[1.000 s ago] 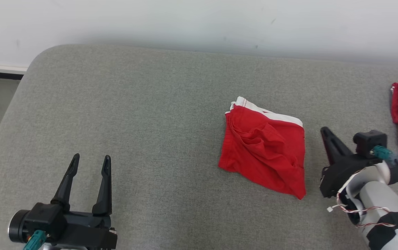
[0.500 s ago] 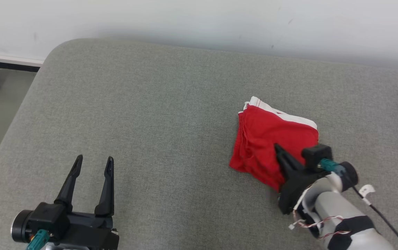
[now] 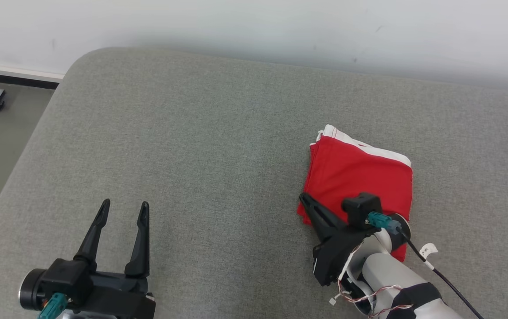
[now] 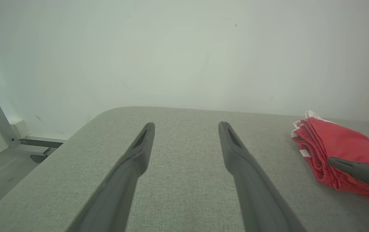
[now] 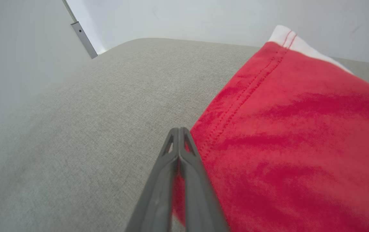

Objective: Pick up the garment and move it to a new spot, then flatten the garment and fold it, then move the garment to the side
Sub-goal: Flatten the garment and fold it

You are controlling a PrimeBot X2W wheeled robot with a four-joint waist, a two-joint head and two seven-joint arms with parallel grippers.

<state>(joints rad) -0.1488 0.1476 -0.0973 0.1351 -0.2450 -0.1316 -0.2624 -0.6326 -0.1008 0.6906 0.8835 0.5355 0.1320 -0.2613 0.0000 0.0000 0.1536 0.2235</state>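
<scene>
Long dark tapered fingers, teal connectors, pale forearm, red-white twisted wires.

Garment: red fabric, folded into 1 compact, roughly square stack. Several layers showed stacked at its left edge. White band with thin red stitch lines ran along the far edge. A double-stitched hem ran down the left side. The top face lay flat and mostly smooth, with only faint creases. It sat on the grey padded surface, right of centre in the head view, turned slightly clockwise. The near edge was partly hidden.
</scene>
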